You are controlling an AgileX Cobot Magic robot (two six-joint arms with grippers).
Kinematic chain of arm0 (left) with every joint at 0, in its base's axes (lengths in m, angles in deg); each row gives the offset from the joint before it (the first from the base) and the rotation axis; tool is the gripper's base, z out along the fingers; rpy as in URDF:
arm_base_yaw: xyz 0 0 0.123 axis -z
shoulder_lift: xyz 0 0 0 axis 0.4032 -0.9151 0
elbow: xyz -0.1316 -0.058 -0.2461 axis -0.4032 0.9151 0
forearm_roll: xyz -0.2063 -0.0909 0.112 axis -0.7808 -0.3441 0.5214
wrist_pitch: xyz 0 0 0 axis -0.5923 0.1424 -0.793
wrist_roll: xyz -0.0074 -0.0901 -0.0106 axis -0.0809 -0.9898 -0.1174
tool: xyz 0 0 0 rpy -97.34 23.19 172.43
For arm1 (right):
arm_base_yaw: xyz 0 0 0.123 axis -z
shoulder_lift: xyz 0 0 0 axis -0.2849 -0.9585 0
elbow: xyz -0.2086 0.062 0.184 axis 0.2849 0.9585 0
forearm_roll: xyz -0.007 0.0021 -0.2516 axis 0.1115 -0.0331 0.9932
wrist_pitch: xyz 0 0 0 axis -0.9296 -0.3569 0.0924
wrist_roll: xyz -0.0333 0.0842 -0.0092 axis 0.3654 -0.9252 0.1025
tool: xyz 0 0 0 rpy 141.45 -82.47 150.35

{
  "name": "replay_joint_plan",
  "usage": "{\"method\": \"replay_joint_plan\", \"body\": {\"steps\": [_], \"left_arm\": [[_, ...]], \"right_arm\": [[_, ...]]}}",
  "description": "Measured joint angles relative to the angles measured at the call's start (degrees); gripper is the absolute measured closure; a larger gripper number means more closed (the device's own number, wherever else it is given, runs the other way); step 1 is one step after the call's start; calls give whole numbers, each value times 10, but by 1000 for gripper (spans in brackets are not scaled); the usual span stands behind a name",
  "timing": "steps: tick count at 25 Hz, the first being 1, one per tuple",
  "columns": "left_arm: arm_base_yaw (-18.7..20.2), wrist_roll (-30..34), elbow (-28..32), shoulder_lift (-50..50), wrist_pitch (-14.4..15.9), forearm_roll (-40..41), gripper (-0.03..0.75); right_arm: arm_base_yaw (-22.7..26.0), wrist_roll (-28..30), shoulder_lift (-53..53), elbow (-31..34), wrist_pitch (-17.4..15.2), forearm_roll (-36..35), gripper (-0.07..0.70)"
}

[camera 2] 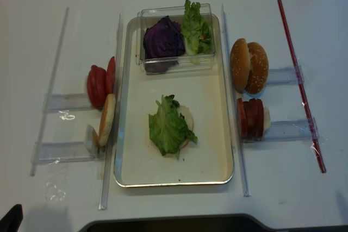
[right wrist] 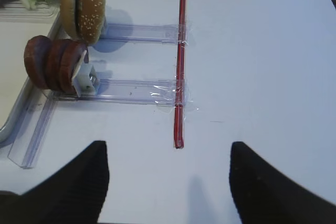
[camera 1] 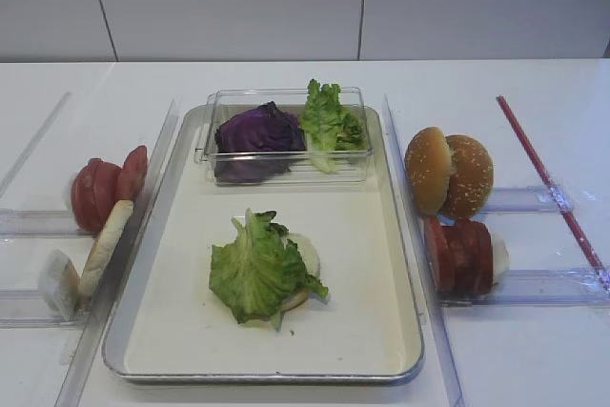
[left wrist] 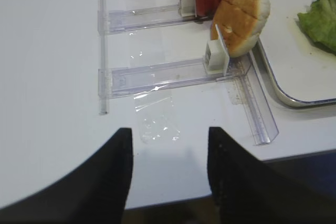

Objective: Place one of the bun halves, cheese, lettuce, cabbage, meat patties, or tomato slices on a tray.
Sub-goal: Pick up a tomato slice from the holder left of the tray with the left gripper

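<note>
The tray [camera 1: 400, 264] is taken as the landmark. On its floor, toward the near middle, a lettuce [camera 1: 255, 269] leaf is seen lying on a pale bun half [camera 1: 307, 256] whose cut edge shows at the leaf's right.

At the tray's far end a clear box [camera 1: 355, 94] is noted, holding the cabbage [camera 1: 257, 132] on the left and more lettuce on the right.

Left of the tray, the tomato slices [camera 1: 103, 190] are stood on edge in a clear rail [left wrist: 152, 73], with another bun half leaning just nearer.

Right of the tray, two bun halves are stood on edge; nearer, the patties [camera 1: 459, 256] are lined up on edge.

The left gripper [left wrist: 170, 169] is observed over bare table left of the tray, fingers apart, nothing between them. The right gripper [right wrist: 169, 179] is likewise spread and unloaded, right of the tray, near a red strip [right wrist: 180, 61].
</note>
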Motion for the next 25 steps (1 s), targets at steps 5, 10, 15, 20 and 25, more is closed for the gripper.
{"method": "replay_joint_plan", "body": {"steps": [5,10,15,20,25], "left_arm": [[0,0,0,0,0,0,372],[0,0,0,0,0,0,372],[0,0,0,0,0,0,372],[0,0,0,0,0,0,372],[0,0,0,0,0,0,372]], "right_arm": [[0,-2,0,0,0,0,108],[0,-2,0,0,0,0,108],[0,-1,0,0,0,0,108],[0,-1,0,0,0,0,108],[0,-1,0,0,0,0,108]]}}
